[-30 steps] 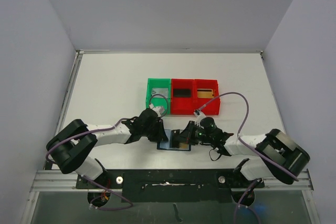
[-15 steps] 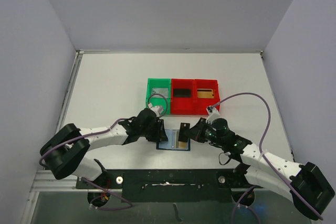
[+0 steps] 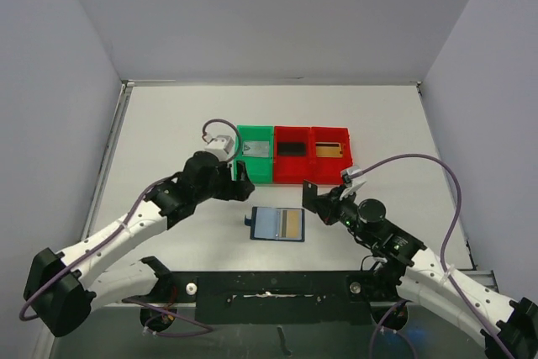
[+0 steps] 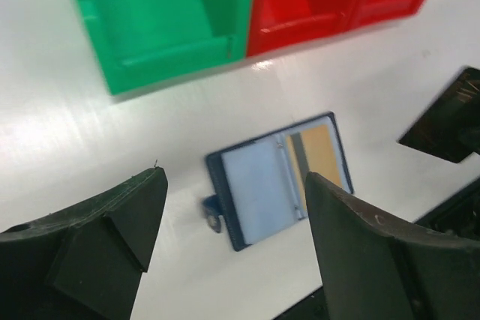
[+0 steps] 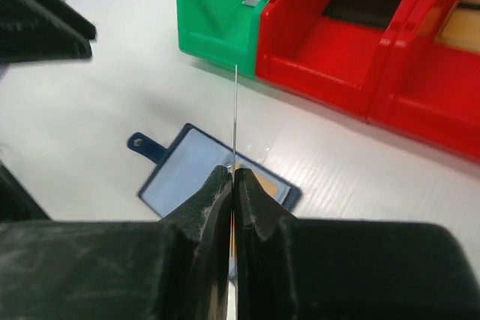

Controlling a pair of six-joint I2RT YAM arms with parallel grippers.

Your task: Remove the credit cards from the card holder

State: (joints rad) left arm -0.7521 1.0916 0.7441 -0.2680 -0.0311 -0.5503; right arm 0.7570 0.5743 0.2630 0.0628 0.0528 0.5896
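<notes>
A: Left wrist cam, what've you got?
B: Left gripper (image 4: 232, 185) jaws wide apart, both fingers (image 4: 90, 237) low in frame above the white table (image 4: 75, 125).
A: Card holder?
B: Card holder (image 4: 255, 185) lies open and flat on the table, seen between the fingers. Closure tab (image 4: 212, 211) sticks out on its left. Left pocket is pale blue-grey. Right pocket has the gold-orange card (image 4: 324, 154), dark stripe along its left side.
A: Anything else?
B: Green tray (image 4: 172, 58) top left, red trays (image 4: 300, 35) right against it. Black card (image 4: 450, 118) at the right edge, cropped.
</notes>
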